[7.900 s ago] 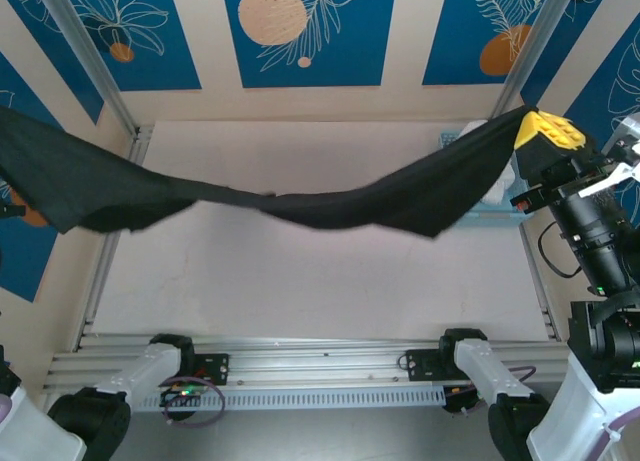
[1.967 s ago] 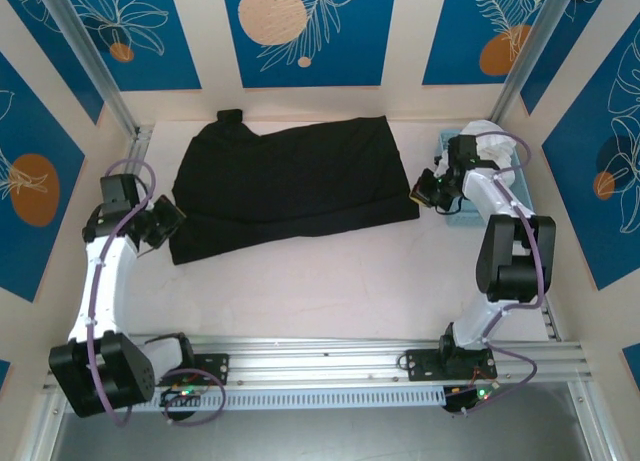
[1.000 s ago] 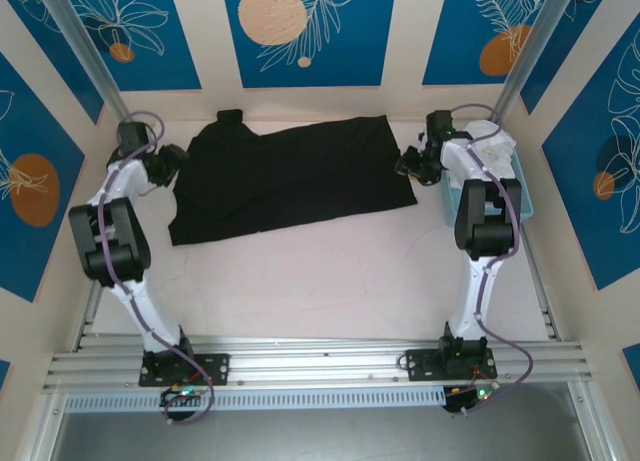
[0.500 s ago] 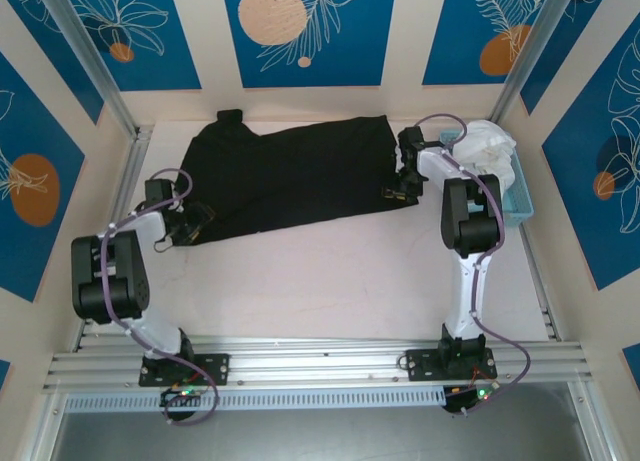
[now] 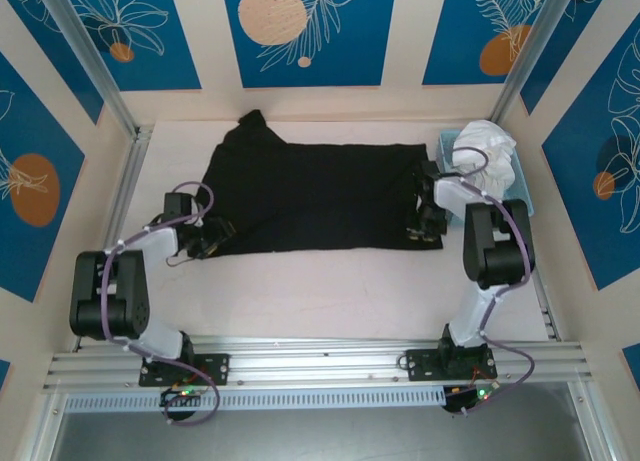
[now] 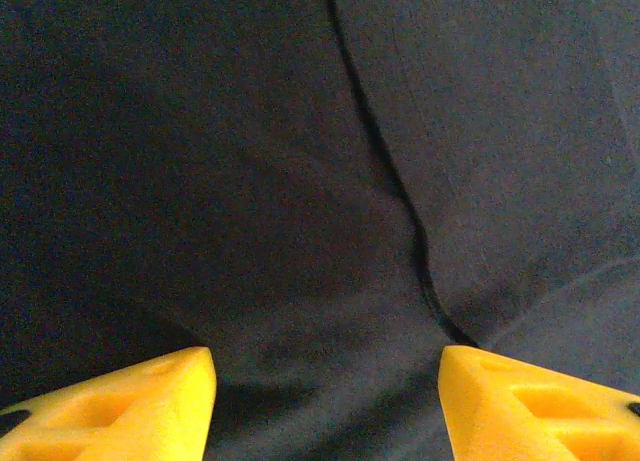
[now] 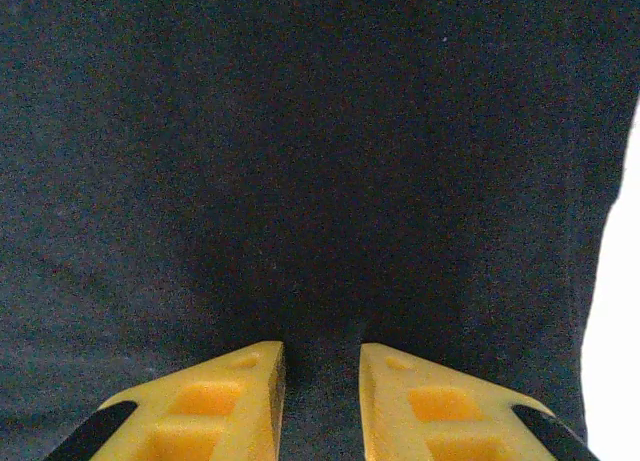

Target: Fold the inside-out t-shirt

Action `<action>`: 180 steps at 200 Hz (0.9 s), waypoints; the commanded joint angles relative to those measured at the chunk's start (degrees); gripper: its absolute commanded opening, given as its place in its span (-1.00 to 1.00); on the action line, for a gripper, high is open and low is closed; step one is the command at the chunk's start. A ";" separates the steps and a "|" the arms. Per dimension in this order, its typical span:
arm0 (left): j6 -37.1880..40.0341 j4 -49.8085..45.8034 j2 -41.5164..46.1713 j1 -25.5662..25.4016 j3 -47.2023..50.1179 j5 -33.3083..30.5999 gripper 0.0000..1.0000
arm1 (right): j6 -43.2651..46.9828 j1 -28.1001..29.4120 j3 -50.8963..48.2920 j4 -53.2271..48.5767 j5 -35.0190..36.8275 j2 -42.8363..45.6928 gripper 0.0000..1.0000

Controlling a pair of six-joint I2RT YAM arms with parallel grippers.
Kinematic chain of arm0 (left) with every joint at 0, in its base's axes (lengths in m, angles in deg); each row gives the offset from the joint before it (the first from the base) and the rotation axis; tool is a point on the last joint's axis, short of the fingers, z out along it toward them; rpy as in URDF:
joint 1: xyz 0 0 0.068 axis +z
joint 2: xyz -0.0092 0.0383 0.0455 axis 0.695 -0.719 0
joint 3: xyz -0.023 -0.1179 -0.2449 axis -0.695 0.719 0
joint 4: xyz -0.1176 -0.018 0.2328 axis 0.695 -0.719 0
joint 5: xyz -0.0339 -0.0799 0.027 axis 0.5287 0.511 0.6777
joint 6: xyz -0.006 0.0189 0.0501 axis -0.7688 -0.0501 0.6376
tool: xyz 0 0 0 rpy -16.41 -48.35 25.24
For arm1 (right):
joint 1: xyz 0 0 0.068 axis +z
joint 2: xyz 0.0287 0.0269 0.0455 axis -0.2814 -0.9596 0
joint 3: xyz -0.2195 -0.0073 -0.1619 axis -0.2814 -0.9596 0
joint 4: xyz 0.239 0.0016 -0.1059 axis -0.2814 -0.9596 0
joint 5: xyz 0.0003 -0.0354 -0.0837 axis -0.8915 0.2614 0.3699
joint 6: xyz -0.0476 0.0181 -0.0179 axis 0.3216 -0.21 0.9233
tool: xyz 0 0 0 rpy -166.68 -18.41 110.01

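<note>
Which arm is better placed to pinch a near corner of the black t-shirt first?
Probably the right: the right gripper has narrow jaws over the t-shirt beside its edge, while the left gripper stands wide open over creased cloth.

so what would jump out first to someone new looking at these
A big black t-shirt lies spread flat across the far half of the table. The left gripper and right gripper sit at its near corners, one each side. A white garment is bunched in a pale blue bin at far right.
</note>
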 commanded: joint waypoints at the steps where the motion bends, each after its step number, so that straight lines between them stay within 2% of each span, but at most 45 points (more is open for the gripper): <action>1: -1.10 -6.15 7.49 -1.69 1.17 1.32 0.22 | -1.41 -0.48 -5.33 0.47 2.09 8.72 -0.47; 14: -0.12 -8.15 11.19 -1.27 -0.31 -1.72 0.24 | 2.92 3.88 -8.03 8.08 -0.08 15.33 -0.39; 27: 0.53 -8.91 12.27 -0.05 -1.42 -4.70 0.27 | 6.97 9.13 -10.06 17.30 -8.22 19.98 -0.21; 40: 0.24 -7.53 10.94 1.89 -1.50 -3.54 0.27 | 10.16 14.73 -10.37 26.03 -15.41 21.04 -0.09; 67: -1.15 -2.41 5.63 3.99 -1.23 -2.18 0.23 | 17.73 29.11 -2.25 34.06 -16.35 11.80 -0.02; 86: -1.78 0.30 3.39 5.50 -0.82 -1.98 0.18 | 22.76 35.77 5.41 36.74 -17.74 2.69 0.01; 127: -1.58 2.64 1.33 6.96 2.26 -1.63 0.14 | 31.89 43.55 22.03 32.99 -18.87 -13.81 0.20; 180: -1.63 4.76 1.58 7.74 6.25 -1.10 0.13 | 37.92 46.80 33.69 26.81 -15.49 -25.30 0.23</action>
